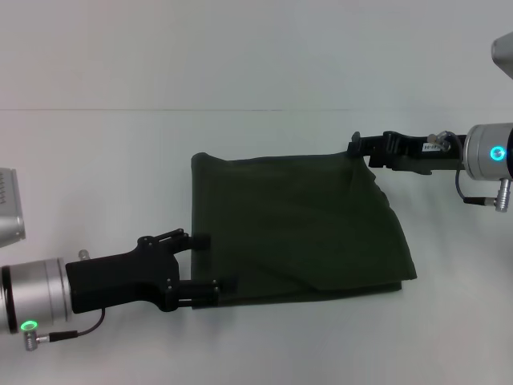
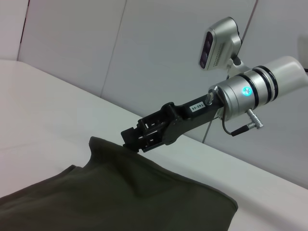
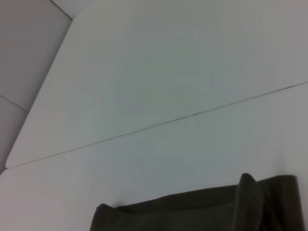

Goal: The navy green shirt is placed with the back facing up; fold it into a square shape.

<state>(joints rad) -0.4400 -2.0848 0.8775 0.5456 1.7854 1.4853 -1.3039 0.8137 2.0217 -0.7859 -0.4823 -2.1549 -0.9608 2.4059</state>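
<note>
Navy green shirt (image 1: pixel 296 228) folded, centre frame on white surface (image 1: pixel 120 144).
Left gripper (image 1: pixel 215 261), lower left: jaws spread over shirt's left edge. Right gripper (image 1: pixel 358 147), upper right, at the raised corner; jaw state cannot be made out. Lettering visible on right gripper.

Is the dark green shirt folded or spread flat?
Folded: the dark olive-green fabric shirt forms a compact rectangle with doubled layers, no sleeves showing.

Head view overhead, wrist views low, sharing shirt (image 1: pixel 296 224) edge, seemingly
</note>
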